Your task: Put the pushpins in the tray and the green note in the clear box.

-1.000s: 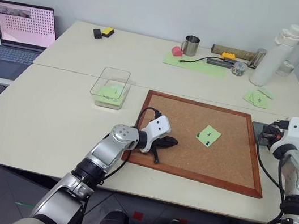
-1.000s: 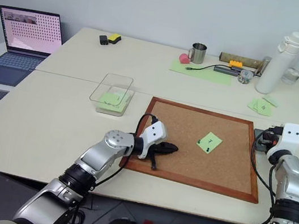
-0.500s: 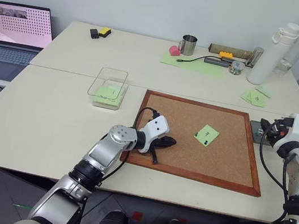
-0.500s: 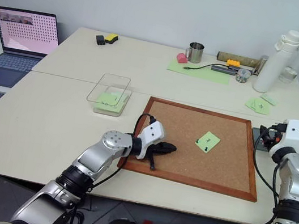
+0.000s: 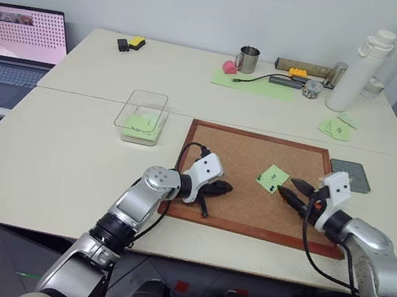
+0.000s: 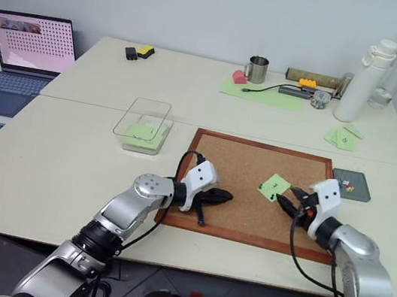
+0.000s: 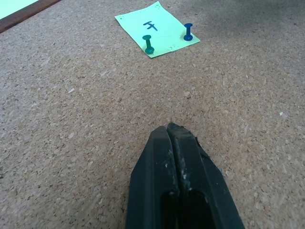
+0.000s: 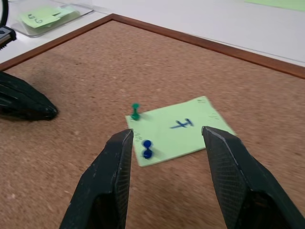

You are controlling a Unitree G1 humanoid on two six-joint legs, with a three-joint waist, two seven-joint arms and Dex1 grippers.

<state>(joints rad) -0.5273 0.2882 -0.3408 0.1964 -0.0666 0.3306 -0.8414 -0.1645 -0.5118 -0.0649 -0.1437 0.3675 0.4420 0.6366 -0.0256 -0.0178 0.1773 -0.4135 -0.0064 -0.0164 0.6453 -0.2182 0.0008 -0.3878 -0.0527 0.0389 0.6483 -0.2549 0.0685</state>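
The green note (image 8: 178,129), marked with a dark handwritten sign, lies on the cork board (image 5: 243,152), pinned by two pushpins, one green (image 8: 136,111) and one blue (image 8: 147,150). My right gripper (image 8: 167,132) is open just in front of the note's near edge, with the blue pin between its fingers' lines and nothing gripped. My left gripper (image 5: 223,189) is shut and empty, its tip resting low over the board's left part and pointing at the note. The dark grey tray (image 6: 344,177) sits right of the board. The clear box (image 5: 123,113) stands left of the board with green notes inside.
The board's wooden frame (image 5: 260,234) rises slightly above the table. At the back are a laptop (image 5: 21,35), a steel mug (image 5: 248,59), a large pale green sheet (image 5: 258,86), two bottles (image 5: 353,69) and loose green notes (image 5: 337,127).
My right gripper has swung left from beside the tray onto the cork board and now sits by the note. The left gripper has stayed put.
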